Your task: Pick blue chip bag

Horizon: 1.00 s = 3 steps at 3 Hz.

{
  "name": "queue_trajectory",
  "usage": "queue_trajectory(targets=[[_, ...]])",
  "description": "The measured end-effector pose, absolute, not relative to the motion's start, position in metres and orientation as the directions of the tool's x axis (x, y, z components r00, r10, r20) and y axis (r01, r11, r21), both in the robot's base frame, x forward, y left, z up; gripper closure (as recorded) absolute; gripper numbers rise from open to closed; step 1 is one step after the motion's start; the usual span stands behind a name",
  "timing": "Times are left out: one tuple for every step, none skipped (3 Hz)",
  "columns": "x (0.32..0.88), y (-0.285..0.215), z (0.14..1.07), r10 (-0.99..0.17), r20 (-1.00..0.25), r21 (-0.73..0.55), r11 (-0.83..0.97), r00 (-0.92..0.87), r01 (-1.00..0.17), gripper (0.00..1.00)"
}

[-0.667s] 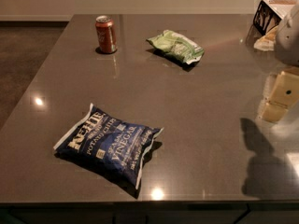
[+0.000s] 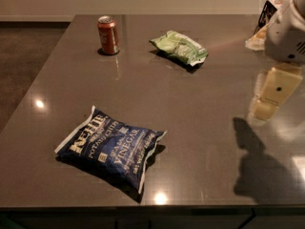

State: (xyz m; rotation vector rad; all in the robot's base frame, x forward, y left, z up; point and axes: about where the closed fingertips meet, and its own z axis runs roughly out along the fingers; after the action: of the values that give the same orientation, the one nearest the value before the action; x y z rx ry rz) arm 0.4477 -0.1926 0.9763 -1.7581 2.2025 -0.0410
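Nothing picked yet: the gripper (image 2: 263, 109) hovered above the table (image 2: 200, 104), open or closed I couldn't tell, with the blue chip bag (image 2: 112, 148) untouched well to its left.

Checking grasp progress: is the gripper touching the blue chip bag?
Apart. The camera view shows the gripper at the right, with a wide stretch of bare table between it and the blue chip bag.

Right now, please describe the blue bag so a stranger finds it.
On the grey table, look at the near edge, left of the tool at the right. The blue bag lies there, white-lettered, larger and darker than the green bag and can beyond.
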Motion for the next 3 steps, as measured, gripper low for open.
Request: queue_trajectory(targets=[[0.456, -0.159, 0.968, -0.947, -0.286, -0.190, 0.202, -0.142, -0.961, 0.00], [0.451, -0.119, 0.959, -0.935, -0.345, -0.152, 0.138, -0.078, -0.979, 0.00], [0.436, -0.083, 0.947, -0.919, -0.393, -0.111, 0.068, -0.019, -0.992, 0.00]])
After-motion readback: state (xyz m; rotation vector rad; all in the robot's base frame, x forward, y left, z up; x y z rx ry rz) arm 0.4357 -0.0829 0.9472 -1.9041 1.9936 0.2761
